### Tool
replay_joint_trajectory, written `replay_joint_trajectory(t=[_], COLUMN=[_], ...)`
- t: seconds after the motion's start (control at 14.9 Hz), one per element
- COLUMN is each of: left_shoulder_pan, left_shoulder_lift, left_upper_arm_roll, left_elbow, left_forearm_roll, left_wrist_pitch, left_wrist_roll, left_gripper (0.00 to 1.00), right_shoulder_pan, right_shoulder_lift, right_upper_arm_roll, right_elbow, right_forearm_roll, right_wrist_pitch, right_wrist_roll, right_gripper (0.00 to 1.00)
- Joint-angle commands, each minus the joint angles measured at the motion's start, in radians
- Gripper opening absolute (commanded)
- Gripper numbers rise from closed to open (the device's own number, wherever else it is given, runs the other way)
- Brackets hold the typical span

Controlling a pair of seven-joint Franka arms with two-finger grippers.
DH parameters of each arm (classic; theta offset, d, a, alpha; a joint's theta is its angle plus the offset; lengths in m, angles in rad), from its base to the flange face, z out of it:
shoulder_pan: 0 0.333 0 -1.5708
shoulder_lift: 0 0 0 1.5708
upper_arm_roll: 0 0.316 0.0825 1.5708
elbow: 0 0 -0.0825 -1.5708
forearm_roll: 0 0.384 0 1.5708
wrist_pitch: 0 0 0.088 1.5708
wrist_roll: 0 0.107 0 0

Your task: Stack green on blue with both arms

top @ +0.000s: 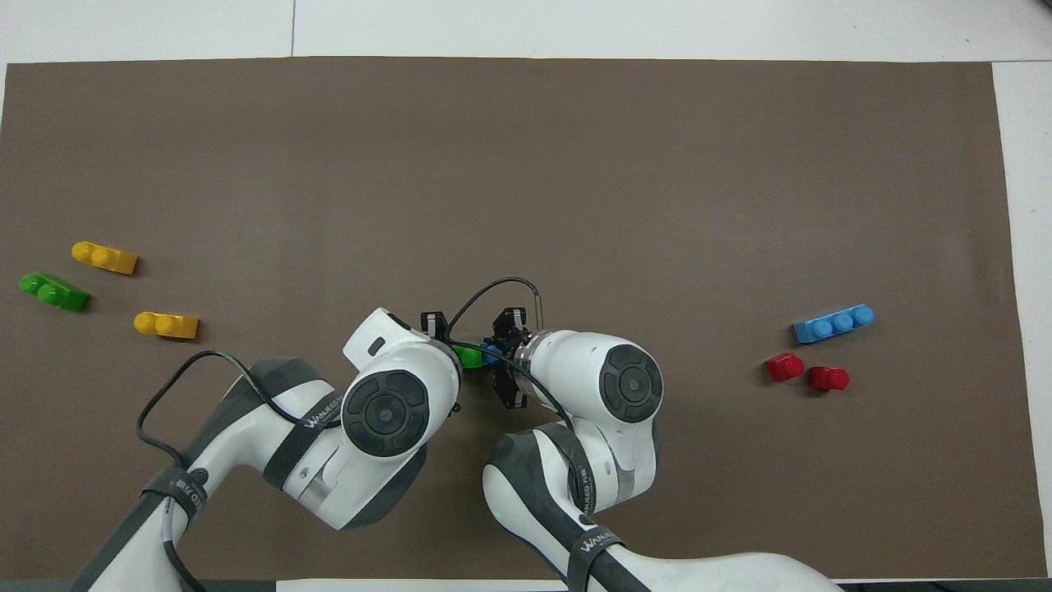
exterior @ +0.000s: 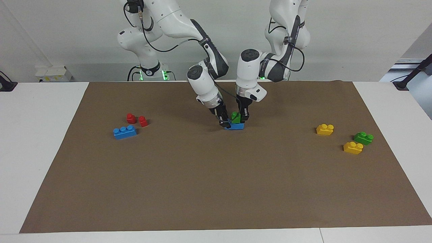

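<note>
One green brick (exterior: pixel 235 117) sits on one blue brick (exterior: pixel 235 126) on the brown mat, mid-table near the robots. My left gripper (exterior: pixel 243 117) is shut on this green brick from the side toward the left arm's end. My right gripper (exterior: pixel 225 124) is tilted and shut on the blue brick's end toward the right arm's end. In the overhead view both wrists cover most of the pair; only a bit of the green brick (top: pixel 470 356) and the blue brick (top: pixel 491 353) shows between the left gripper (top: pixel 454 349) and the right gripper (top: pixel 503 362).
A second blue brick (exterior: pixel 125 131) and two red bricks (exterior: pixel 131 118) (exterior: pixel 143 121) lie toward the right arm's end. Two yellow bricks (exterior: pixel 325 129) (exterior: pixel 353 147) and a second green brick (exterior: pixel 363 137) lie toward the left arm's end. White table (exterior: pixel 44 141) surrounds the mat.
</note>
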Motion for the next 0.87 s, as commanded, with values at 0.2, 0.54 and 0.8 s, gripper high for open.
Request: replay_joint_trajectory(t=[0.2, 0.54, 0.8], left_shoulder_pan=[-0.009, 0.027, 0.103], left_shoulder_lift=[0.004, -0.012, -0.014], left_upper_arm_roll=[0.009, 0.014, 0.014], left_elbow=[-0.028, -0.015, 0.034], left_forearm_roll=[0.055, 0.055, 0.055], left_wrist_pitch=[0.014, 0.001, -0.046], left_wrist_roll=[-0.011, 0.053, 0.126], left_gripper=[0.57, 1.00, 1.00], right_shoulder_pan=[-0.006, -0.019, -0.033], right_shoulder_lift=[0.010, 0.010, 0.010], right_upper_arm_roll=[0.002, 0.002, 0.000], right_elbow=[-0.025, -0.022, -0.016], right_forearm_roll=[0.029, 0.029, 0.029], right_wrist_pitch=[0.022, 0.011, -0.007], right_wrist_roll=[-0.029, -0.028, -0.029], right_gripper=[0.00, 0.39, 0.79])
